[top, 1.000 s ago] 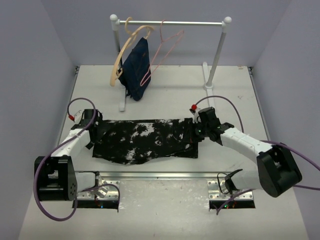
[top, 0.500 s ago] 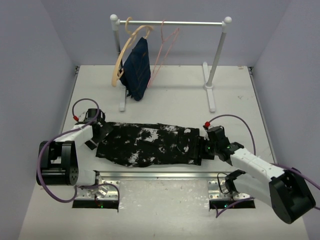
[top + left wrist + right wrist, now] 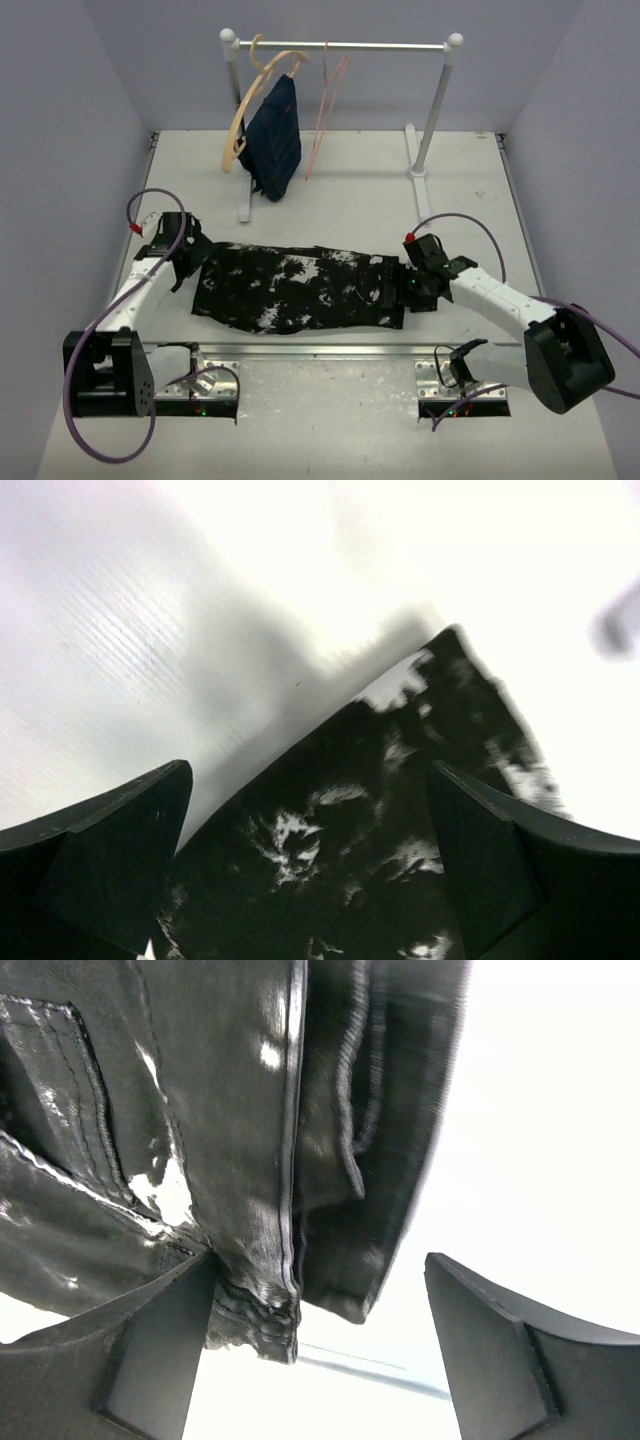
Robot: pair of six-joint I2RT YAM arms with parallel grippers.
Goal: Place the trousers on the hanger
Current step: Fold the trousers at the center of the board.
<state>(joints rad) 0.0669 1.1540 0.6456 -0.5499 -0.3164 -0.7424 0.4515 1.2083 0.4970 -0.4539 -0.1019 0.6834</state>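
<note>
Both pincers are spread wide with nothing clamped. The right gripper (image 3: 320, 1260) straddles the waistband end of the trousers (image 3: 300, 290), with the folded edge sitting nearer one finger. The left gripper (image 3: 308, 780) has the leg-end corner lying between its fingers. I'd guess the step here is grabbing each end, so get the cloth deep between the jaws before closing, and catch every layer at the waistband or it'll sag. The trousers lie flat across the table (image 3: 350, 190) close to the arms, and the hanger (image 3: 322, 110) is up on the rail (image 3: 350, 45) at the back, well apart.
</note>
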